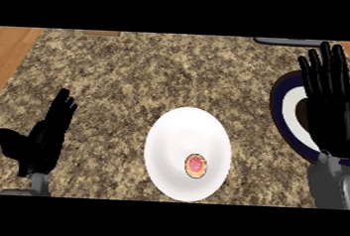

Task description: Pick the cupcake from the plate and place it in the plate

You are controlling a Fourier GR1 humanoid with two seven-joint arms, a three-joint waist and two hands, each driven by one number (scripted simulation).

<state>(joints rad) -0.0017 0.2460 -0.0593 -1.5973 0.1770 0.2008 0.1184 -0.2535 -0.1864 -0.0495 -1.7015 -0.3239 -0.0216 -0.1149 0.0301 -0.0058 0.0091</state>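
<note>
Wood strip (6,53) at the far left edge, bordering the speckled stone surface (143,79) that fills most of the head view.

Left hand (41,139): low at the left, black, fingers straight and raised, thumb spread outward, holding nothing; resting, well apart from the plates.

White plate (188,135): centre of the surface, plain, lying flat. Cupcake (196,165): small, pink-topped with a tan rim, sitting upright on the nearer part of this plate, slightly right of its middle. Nothing touches it.

Right hand (331,104): at the right, fingers straight and extended away from the robot, holding nothing, hovering over or resting on the second plate; which of the two cannot be told. Dark-rimmed plate (287,112): navy edge with a white inner field, partly hidden beneath that hand and cut by the view's right edge.

Grey object (287,41): flat, at the far right top edge; identity unclear.

Status, as judged: the cupcake sits on the white plate and no grasp has begun; the dark-rimmed plate appears the likely other plate. Handling note: the right hand is the nearer of the two; it should travel left and toward the robot, come down over the cupcake, close thumb and fingers on the cake's sides rather than its topping, and lift straight up before carrying, so the plate is not dragged.
</note>
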